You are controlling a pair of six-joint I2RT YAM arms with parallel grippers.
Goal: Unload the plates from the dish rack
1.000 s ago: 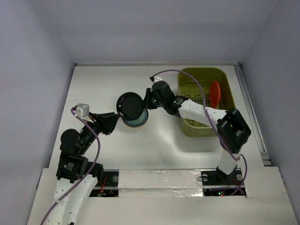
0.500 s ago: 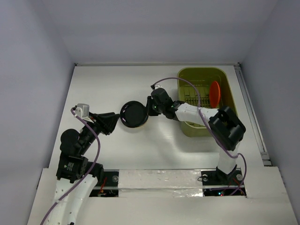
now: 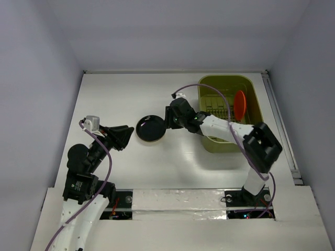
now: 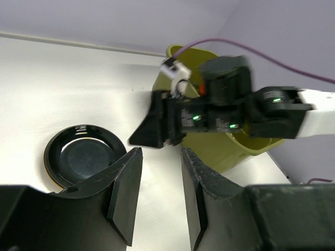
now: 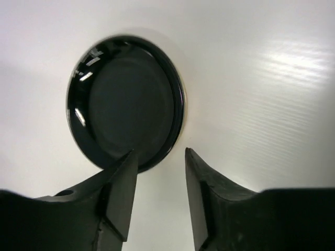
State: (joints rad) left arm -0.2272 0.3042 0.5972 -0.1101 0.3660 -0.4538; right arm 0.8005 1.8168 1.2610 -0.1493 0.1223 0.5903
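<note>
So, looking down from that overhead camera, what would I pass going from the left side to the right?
left gripper → dark plate lying flat → right gripper → olive-green dish rack, with the orange-red plate standing on edge inside it

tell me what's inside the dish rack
One orange-red plate stands on edge in the slotted insert of the dish rack, toward the right. The right arm and its cable cover the near left part, hiding what is there.
</note>
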